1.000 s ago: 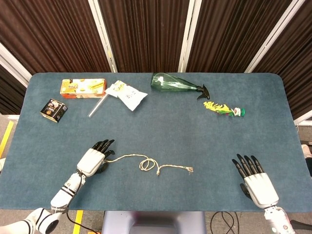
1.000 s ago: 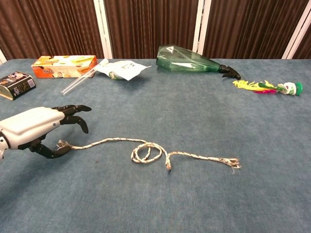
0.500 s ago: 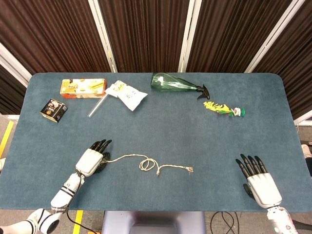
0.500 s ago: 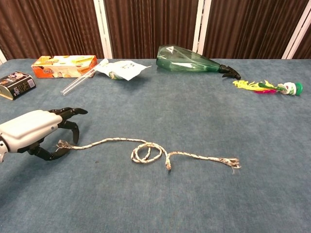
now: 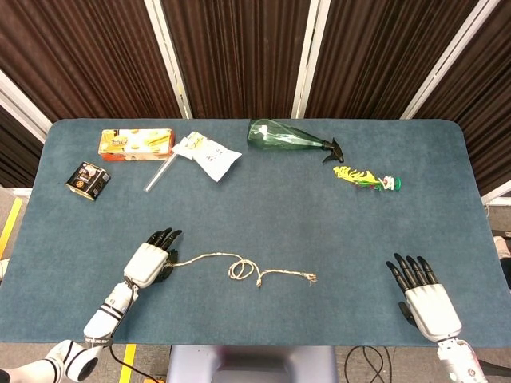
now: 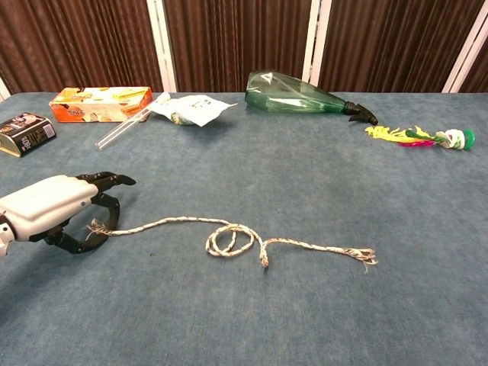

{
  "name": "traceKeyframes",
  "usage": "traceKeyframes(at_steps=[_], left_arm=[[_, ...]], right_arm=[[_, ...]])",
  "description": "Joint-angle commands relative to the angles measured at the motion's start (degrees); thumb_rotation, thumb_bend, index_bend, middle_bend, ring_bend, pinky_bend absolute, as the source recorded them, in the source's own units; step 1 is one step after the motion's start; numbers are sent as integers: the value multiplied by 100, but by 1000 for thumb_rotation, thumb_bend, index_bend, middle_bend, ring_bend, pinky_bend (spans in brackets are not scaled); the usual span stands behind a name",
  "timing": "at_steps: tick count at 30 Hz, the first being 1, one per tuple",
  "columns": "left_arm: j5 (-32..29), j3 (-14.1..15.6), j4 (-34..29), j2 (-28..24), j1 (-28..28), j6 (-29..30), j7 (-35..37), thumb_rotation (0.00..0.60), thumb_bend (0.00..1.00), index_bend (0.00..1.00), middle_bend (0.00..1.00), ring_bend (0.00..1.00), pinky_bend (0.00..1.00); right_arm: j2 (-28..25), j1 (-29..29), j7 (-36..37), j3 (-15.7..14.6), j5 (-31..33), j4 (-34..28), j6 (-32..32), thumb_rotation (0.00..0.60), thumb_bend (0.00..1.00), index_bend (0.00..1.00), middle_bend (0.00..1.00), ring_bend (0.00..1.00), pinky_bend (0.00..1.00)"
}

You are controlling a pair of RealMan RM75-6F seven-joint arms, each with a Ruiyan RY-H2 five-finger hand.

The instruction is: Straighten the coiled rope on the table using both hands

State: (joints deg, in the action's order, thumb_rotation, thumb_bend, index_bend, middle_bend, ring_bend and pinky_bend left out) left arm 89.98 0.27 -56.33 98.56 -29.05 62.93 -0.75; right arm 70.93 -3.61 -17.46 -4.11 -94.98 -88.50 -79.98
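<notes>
A pale twisted rope [image 5: 239, 266] [image 6: 236, 239] lies across the near middle of the table, with a small double loop at its centre and a frayed right end [image 6: 364, 255]. My left hand [image 5: 149, 263] [image 6: 49, 206] sits at the rope's left end. One finger and the thumb curve around that frayed tip [image 6: 94, 226] with a small gap showing, while the other fingers point forward. My right hand [image 5: 425, 299] hovers above the table at the near right, fingers apart, well away from the rope. The chest view does not show the right hand.
Along the far side lie a dark tin [image 5: 87, 179], an orange box [image 5: 136, 143], a clear tube [image 5: 157, 173], a white packet [image 5: 207, 154], a green spray bottle [image 5: 287, 139] and a yellow feathered toy [image 5: 366, 178]. Bare blue cloth surrounds the rope.
My left hand's fingers have curled in around the rope's left end and the hand has drawn back slightly. The right hand has barely moved. The rope has not moved.
</notes>
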Motion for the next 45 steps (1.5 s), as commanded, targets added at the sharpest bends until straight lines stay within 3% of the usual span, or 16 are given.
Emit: traceKeyframes(at_steps=[1, 18, 20, 23, 25, 29, 35, 45], left_arm=[[-27, 2, 65, 26, -9, -7, 17, 600, 414, 555, 71, 0, 166], [94, 30, 30, -99, -7, 389, 184, 600, 420, 610, 92, 0, 189], [113, 53, -41, -166, 15, 443, 171, 600, 420, 610, 93, 0, 188], [118, 84, -117, -237, 39, 463, 131, 600, 420, 610, 93, 0, 189], [114, 96, -164, -278, 54, 477, 88, 600, 420, 609, 94, 3, 189], [89, 91, -254, -356, 75, 499, 1, 600, 419, 609, 95, 5, 189], [47, 64, -327, -447, 91, 526, -29, 600, 419, 608, 94, 5, 189], [27, 62, -293, -524, 94, 527, 128, 600, 419, 602, 92, 5, 188]], right_arm=[[5, -6, -14, -4, 0, -5, 6, 600, 436, 0, 0, 0, 0], [197, -320, 24, 58, -116, -30, 305, 600, 436, 5, 0, 0, 0], [344, -437, 29, 125, -180, -24, 358, 600, 436, 93, 0, 0, 0], [624, -630, -188, 273, -157, -26, 531, 600, 436, 340, 0, 0, 0], [806, -787, -431, 369, -68, -119, 759, 600, 436, 414, 0, 0, 0], [1122, -1105, -1008, 533, 220, -360, 1304, 600, 436, 459, 0, 0, 0], [1806, -1439, -1836, 708, 673, -168, 1805, 600, 436, 478, 0, 0, 0], [2570, -1772, -2157, 927, 1302, 331, 2072, 600, 436, 511, 0, 0, 0]])
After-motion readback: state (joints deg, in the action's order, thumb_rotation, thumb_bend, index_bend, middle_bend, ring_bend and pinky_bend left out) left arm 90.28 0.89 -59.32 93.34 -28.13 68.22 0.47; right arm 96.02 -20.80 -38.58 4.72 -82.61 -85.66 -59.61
